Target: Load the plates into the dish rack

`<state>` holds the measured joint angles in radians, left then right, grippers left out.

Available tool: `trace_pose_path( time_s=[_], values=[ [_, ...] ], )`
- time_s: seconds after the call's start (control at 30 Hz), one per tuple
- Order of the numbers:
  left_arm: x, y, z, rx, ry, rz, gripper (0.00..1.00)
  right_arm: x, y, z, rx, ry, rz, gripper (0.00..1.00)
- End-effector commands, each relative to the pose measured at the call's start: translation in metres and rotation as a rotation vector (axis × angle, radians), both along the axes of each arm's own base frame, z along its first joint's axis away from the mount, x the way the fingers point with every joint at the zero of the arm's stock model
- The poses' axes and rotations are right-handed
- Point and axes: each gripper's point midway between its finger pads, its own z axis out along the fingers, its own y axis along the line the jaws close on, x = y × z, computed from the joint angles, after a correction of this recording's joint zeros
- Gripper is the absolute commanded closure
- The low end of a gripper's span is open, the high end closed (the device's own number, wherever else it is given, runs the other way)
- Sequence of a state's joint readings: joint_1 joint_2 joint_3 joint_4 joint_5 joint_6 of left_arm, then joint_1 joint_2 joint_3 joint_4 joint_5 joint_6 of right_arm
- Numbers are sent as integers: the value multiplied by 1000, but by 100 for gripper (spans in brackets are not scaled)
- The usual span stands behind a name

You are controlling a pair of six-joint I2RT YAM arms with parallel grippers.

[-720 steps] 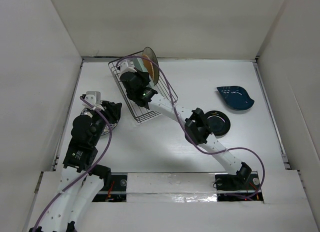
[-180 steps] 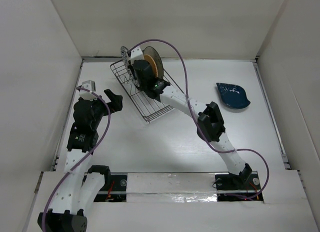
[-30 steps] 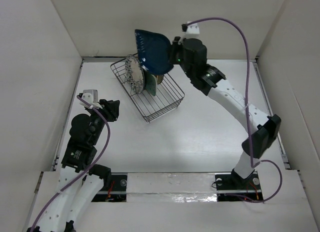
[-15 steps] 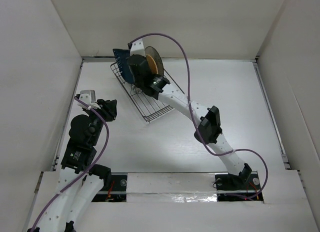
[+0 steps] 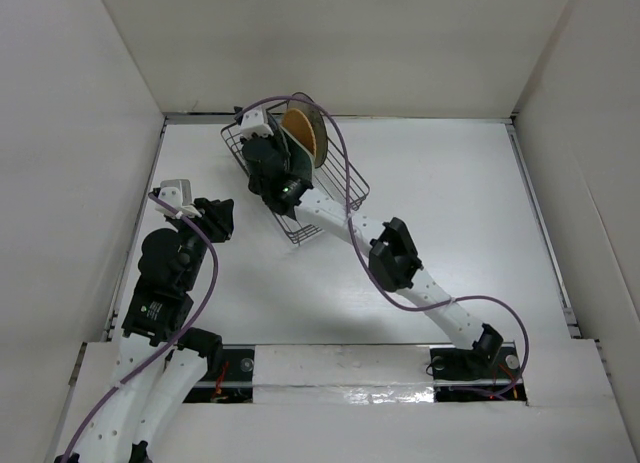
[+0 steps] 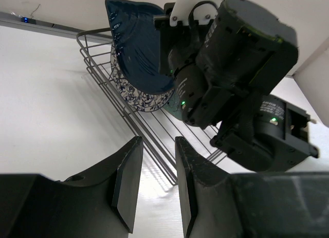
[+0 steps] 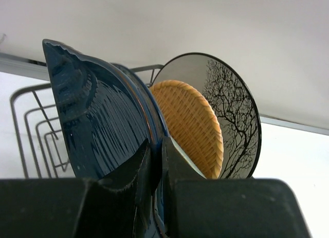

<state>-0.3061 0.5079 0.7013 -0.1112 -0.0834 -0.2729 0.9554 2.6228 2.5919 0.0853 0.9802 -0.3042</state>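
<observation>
The grey wire dish rack (image 5: 330,198) stands at the far left-centre of the table. My right gripper (image 5: 262,155) reaches into it and is shut on the rim of the dark-blue leaf-shaped plate (image 7: 97,120), which it holds upright; the plate also shows in the left wrist view (image 6: 136,48). The white-and-blue floral plate (image 6: 138,96) stands just behind it. The orange woven-look plate (image 7: 190,125) and the grey plate with a black branch print (image 7: 234,104) stand upright farther along. My left gripper (image 6: 157,181) is open and empty, well above the table left of the rack (image 6: 97,60). A mint plate stands in the rack too; I see no black plate.
My right arm (image 5: 400,268) stretches diagonally from its base at the near right to the rack, with a purple cable looping above it. White walls close in the table at the left, back and right. The rack's near corner (image 5: 297,238) lies close to my left gripper (image 5: 215,218).
My right gripper has brought the dark-blue leaf plate from above the rack's far edge down into the rack, beside the floral plate. My left arm has barely moved.
</observation>
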Motion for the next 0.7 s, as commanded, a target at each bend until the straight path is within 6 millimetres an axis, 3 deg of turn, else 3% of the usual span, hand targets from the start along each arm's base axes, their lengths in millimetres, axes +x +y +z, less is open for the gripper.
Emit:
trace_pose_path(
  time_s=[0.0,0.3,0.67],
  values=[
    [-1,-1,22,-22,-55,-3,72,-8,-17,76,216,-184,-79,100],
    [0,-1,20,-22,-48,0,72,-17,-7,52,98,-216,-110,100],
    [1,3,20,-19,-45,23,72,-26,28,-13,39,-140,-45,100]
  ],
)
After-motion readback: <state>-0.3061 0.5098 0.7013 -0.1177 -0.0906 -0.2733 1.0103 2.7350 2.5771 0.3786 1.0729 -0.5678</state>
